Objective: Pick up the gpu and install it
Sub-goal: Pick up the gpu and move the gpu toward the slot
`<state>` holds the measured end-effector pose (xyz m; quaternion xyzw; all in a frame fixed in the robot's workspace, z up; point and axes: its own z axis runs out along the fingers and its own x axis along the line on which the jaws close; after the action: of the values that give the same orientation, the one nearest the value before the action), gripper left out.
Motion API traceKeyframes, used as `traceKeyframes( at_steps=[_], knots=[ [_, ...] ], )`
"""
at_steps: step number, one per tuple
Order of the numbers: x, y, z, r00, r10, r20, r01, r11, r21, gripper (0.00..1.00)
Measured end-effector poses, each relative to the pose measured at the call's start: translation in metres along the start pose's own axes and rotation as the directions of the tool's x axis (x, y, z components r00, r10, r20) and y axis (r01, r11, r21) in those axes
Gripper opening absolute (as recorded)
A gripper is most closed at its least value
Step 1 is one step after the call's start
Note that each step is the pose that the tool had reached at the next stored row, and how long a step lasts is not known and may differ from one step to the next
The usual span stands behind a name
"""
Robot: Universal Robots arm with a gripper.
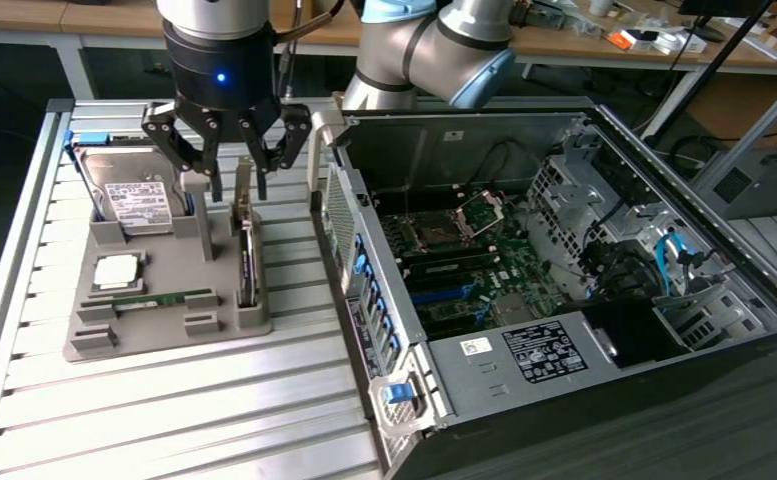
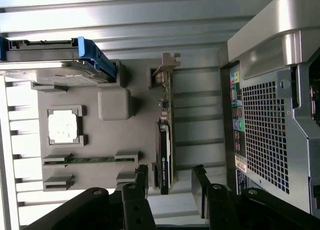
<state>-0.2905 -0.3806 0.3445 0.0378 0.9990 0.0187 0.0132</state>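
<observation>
The gpu (image 1: 245,235) stands on edge in a slot of the grey holder (image 1: 161,335), with its silver bracket at the far end. In the wrist view the gpu (image 2: 166,135) appears as a thin card with a black cooler on one face. My gripper (image 1: 237,182) hangs just over the card's body, open, with one finger on each side of it. The wrist view shows the two black fingertips (image 2: 141,177) spread apart, the gripper (image 2: 170,182) straddling the card's edge without closing on it.
The holder also carries a silver hard drive (image 1: 135,195), a CPU (image 1: 117,270) and a green RAM stick (image 1: 161,300). An open computer case (image 1: 562,250) lies right beside the holder, its motherboard exposed. Both rest on a slatted metal table (image 1: 161,420).
</observation>
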Motion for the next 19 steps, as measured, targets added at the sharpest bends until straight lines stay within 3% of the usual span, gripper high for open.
traceKeyframes(
  at_steps=[19],
  knots=[
    [0.0004,-0.0007,0.0089,1.0000,0.000,0.0006,0.000,1.0000,0.0068,0.48]
  ],
)
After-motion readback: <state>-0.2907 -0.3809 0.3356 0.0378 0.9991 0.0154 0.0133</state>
